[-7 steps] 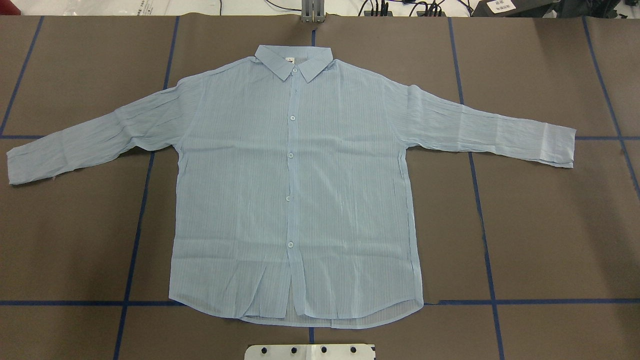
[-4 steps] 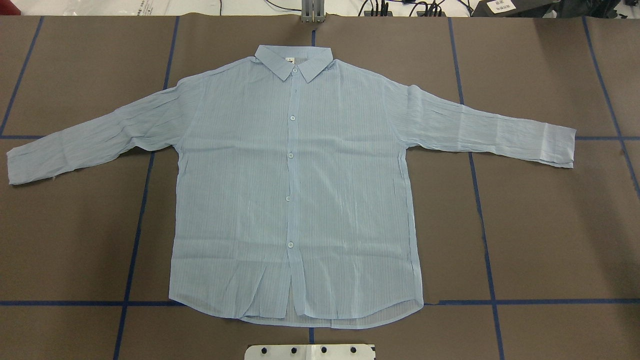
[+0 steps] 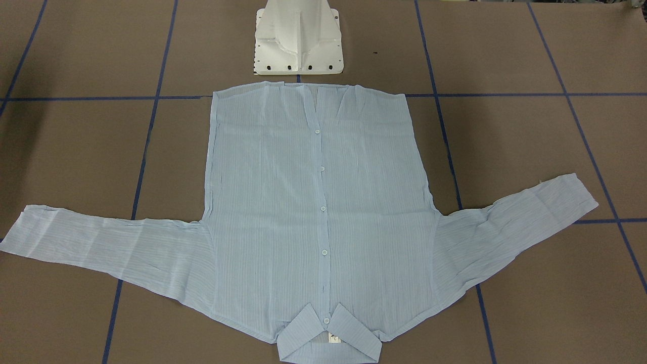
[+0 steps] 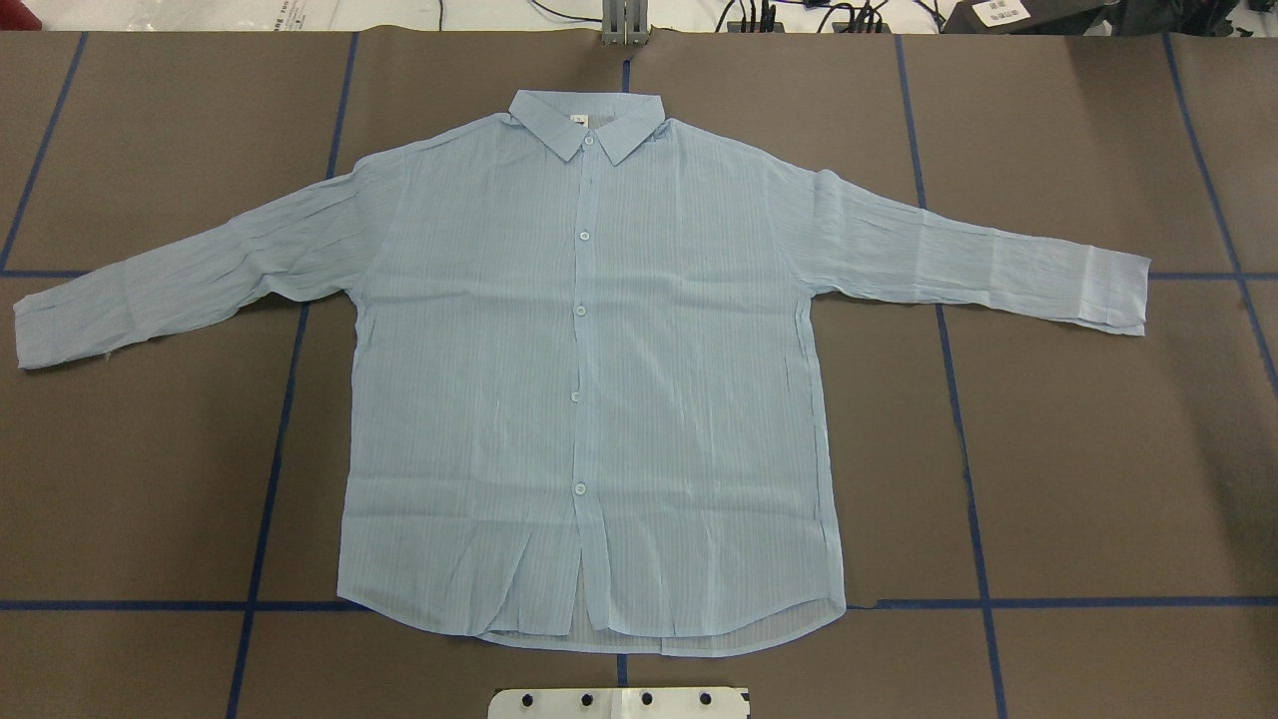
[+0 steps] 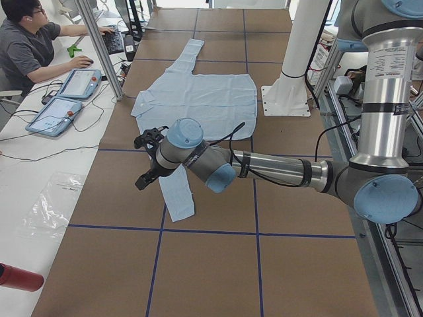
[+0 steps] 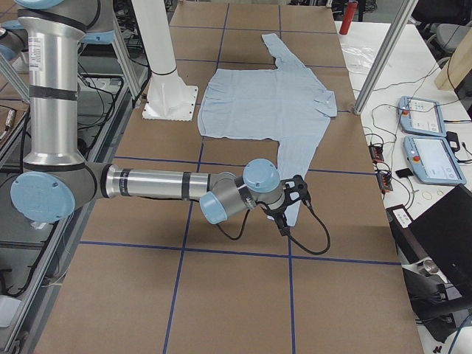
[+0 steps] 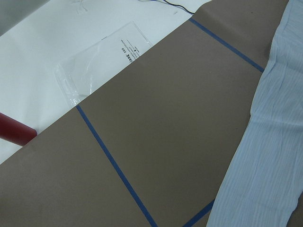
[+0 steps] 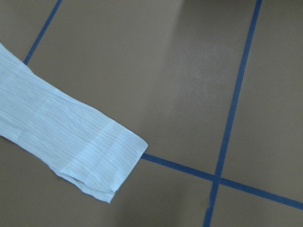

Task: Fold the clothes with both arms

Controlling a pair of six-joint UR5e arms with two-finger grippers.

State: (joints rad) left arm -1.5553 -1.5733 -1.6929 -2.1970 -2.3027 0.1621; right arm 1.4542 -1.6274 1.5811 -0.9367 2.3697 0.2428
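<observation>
Brown table [image 4: 1098, 449] bears flat shirt [image 4: 589, 399]; left gripper [image 5: 143, 162], right gripper [image 6: 293, 210]: both open.

The shirt sleeve [image 8: 61, 132] lies flat on the brown table [image 8: 142, 61], its cuff [image 8: 111, 161] touching a blue tape line [image 8: 180, 166].

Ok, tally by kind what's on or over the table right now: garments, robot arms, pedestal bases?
Shirt: 1
Robot arms: 2, the left arm and the right arm
White pedestal base: 1
Total: 4

a robotics lab: teach pendants [image 5: 79, 84], a person [image 5: 26, 46] at a keyboard [image 5: 114, 41], tape-gridded table [image 4: 1098, 449].
</observation>
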